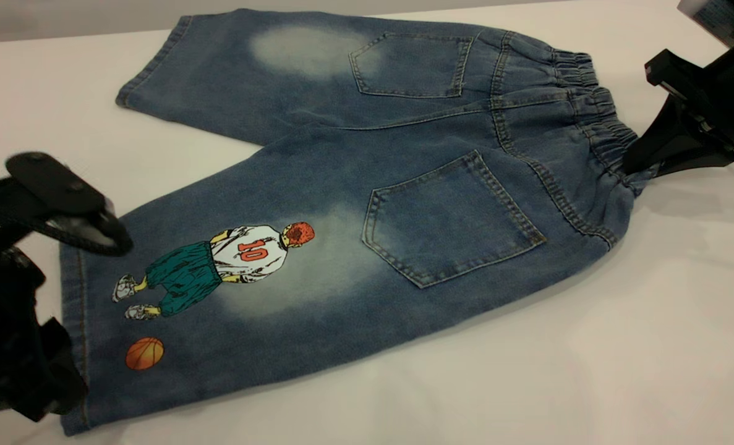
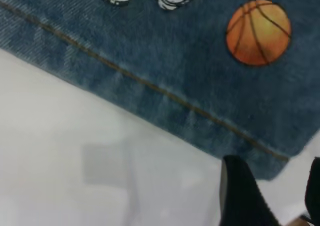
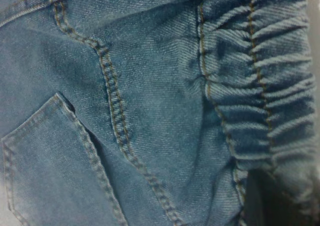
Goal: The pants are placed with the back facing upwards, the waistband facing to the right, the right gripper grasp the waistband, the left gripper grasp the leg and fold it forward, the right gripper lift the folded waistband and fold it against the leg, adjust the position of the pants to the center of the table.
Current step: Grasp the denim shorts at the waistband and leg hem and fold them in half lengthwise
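Right fingers (image 1: 642, 162) clamped on waistband (image 1: 595, 117)

Blue denim pants (image 1: 354, 204) on white table (image 1: 620, 346), faded patches, colour print.

Denim mid-blue w/ pale washed-out patches, one on each leg; tan/ochre contrast stitching on pockets, seams, hem, gathered waistband (image 1: 595, 117). Print on near leg: basketball player (image 1: 218, 266) from behind, white jersey w/ red-orange "10", teal-green shorts, orange-red hair, yellow skin tone, white/grey shoes, black outlines. Basketball (image 1: 144, 353) below: orange w/ yellowish highlight, dark seam lines. Left gripper (image 1: 64, 210) & right gripper (image 1: 669, 148) both black. Table plain white, no pattern.
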